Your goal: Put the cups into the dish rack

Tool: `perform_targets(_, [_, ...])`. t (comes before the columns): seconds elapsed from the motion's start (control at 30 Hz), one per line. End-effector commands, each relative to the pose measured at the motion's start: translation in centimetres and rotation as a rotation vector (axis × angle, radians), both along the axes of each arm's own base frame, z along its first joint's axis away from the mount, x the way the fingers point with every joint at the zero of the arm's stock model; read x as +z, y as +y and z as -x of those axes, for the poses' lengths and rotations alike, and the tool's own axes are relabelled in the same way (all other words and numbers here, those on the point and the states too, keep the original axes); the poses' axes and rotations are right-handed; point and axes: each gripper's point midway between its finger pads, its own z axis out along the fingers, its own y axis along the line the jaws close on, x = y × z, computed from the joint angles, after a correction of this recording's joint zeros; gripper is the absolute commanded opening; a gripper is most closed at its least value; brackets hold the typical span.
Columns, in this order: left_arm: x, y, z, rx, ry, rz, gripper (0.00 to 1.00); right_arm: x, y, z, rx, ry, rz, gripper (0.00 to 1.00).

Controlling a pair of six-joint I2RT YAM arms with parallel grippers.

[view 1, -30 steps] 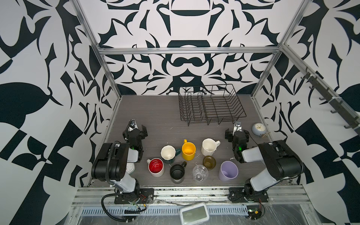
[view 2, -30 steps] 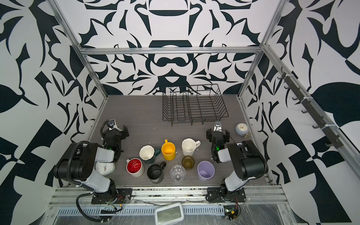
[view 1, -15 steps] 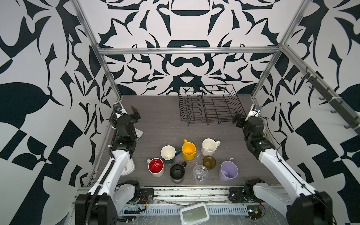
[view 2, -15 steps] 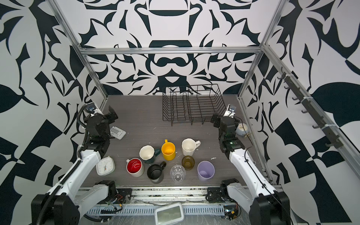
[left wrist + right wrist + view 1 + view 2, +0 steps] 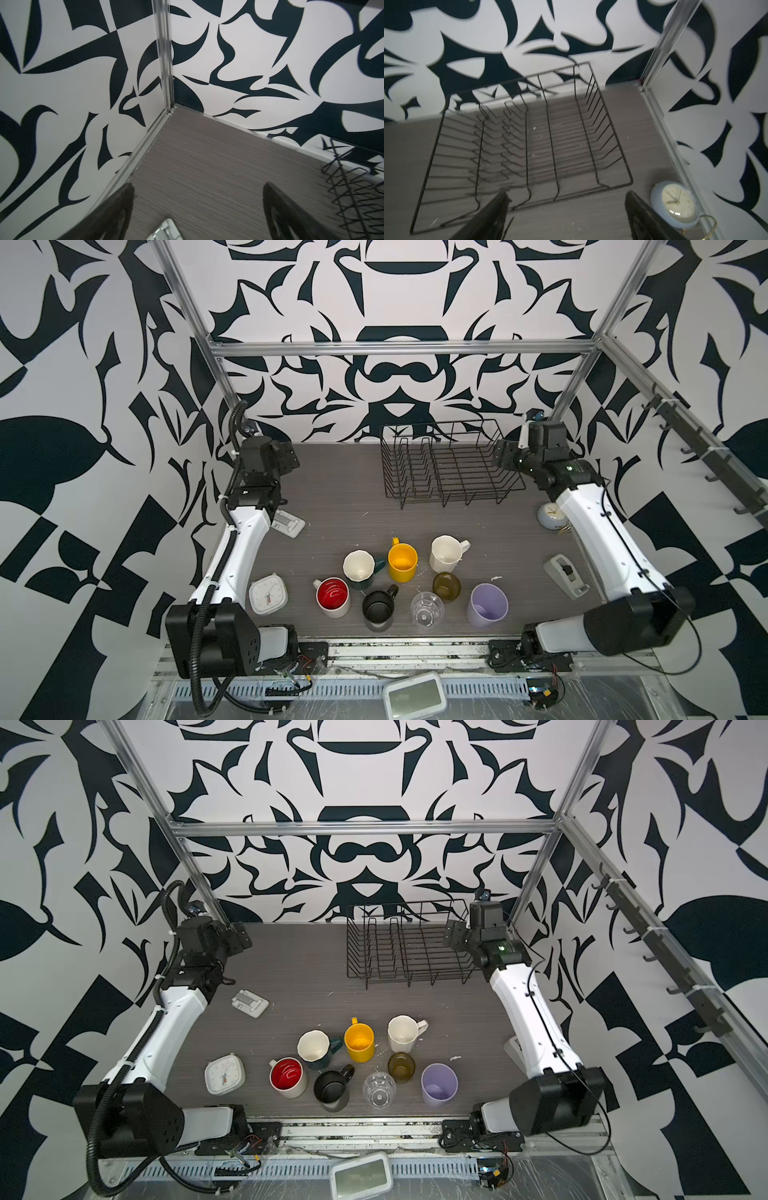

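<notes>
The left gripper (image 5: pixel 198 187) stands wide open and holds nothing, its two black fingers (image 5: pixel 116 212) spread above the bare grey wood-grain table (image 5: pixel 332 489), well to the left of the black wire dish rack (image 5: pixel 455 490). The right gripper (image 5: pixel 568 195) is also spread wide and empty. It hangs in the air at the rack's right end, and in both top views it overlaps that end's upper rim, touching no wire. The rack is empty and sits at the back of the table. Just off the rack's right front corner is a round pale-blue clock (image 5: pixel 550 515), close beside the right forearm. All eight cups stand upright in a cluster well in front of the rack: a yellow mug (image 5: pixel 402 562), a faceted white mug (image 5: pixel 445 553), a teal mug with a white inside (image 5: pixel 359 570), a white mug with a red inside (image 5: pixel 332 596), a black mug (image 5: pixel 378 608), a clear glass (image 5: pixel 426 609), an amber glass (image 5: pixel 446 587) and a lilac tumbler (image 5: pixel 487 605). Further left of the cluster lies a white square clock (image 5: pixel 268 594). A grey tape dispenser (image 5: pixel 565 574) rests in front of the rack's right end. Both arms rise from the front rail with their forearms stretched toward the rack's end of the table.
</notes>
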Motion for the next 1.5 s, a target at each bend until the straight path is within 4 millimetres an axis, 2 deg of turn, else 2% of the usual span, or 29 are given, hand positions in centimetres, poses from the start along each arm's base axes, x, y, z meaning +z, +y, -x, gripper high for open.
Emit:
perform_targets(0.0, [-1.3, -1.3, 2.0, -0.05, 0.014, 0.142, 0.99, -1.7, 0.2, 1.3, 0.071, 0.14, -0.056, 0.88])
perform_targets(0.07, [-1.4, -1.5, 2.4, -0.077, -0.008, 0.214, 0.99, -3.0, -1.2, 1.0, 0.049, 0.147, -0.129, 0.85])
perform_targets(0.2, [-1.8, -2.0, 2.5, -0.103, -0.005, 0.232, 0.99, -6.7, -4.9, 0.0, -0.042, 0.168, -0.276, 0.79])
perform_targets(0.3, [-1.8, -2.0, 2.4, -0.107, -0.001, 0.216, 0.99, -9.0, -7.0, -1.3, -0.095, 0.172, -0.297, 0.75])
perform_targets(0.4, [-2.1, -1.9, 2.4, -0.109, 0.003, 0.21, 0.99, -11.5, -7.6, -2.5, -0.095, 0.21, -0.331, 0.7])
perform_targets(0.5, [-2.5, -1.7, 2.1, -0.108, -0.003, 0.209, 0.99, -12.6, -7.2, -3.7, -0.057, 0.191, -0.357, 0.66])
perform_targets(0.57, [-2.8, -1.7, 1.8, -0.118, 0.009, 0.229, 0.99, -13.1, -8.0, -4.1, -0.069, 0.209, -0.3, 0.66])
perform_targets(0.77, [-3.6, -1.5, 1.5, -0.124, 0.034, 0.241, 0.99, -12.9, -10.1, -6.1, -0.114, 0.192, -0.225, 0.65])
perform_targets(1.03, [-4.1, -1.4, 1.3, -0.121, 0.04, 0.241, 0.99, -10.8, -11.2, -6.6, -0.135, 0.162, -0.159, 0.64])
perform_targets(1.2, [-4.4, -1.6, 1.1, -0.132, 0.049, 0.26, 0.99, -12.2, -11.8, -8.2, -0.129, 0.186, -0.146, 0.63])
perform_targets(1.3, [-4.6, -1.6, 1.0, -0.129, 0.051, 0.259, 0.99, -13.3, -11.5, -9.5, -0.096, 0.186, -0.157, 0.58])
perform_targets(1.47, [-4.5, -1.8, 0.9, -0.141, 0.052, 0.277, 0.99, -13.9, -10.9, -11.0, -0.042, 0.15, -0.17, 0.51])
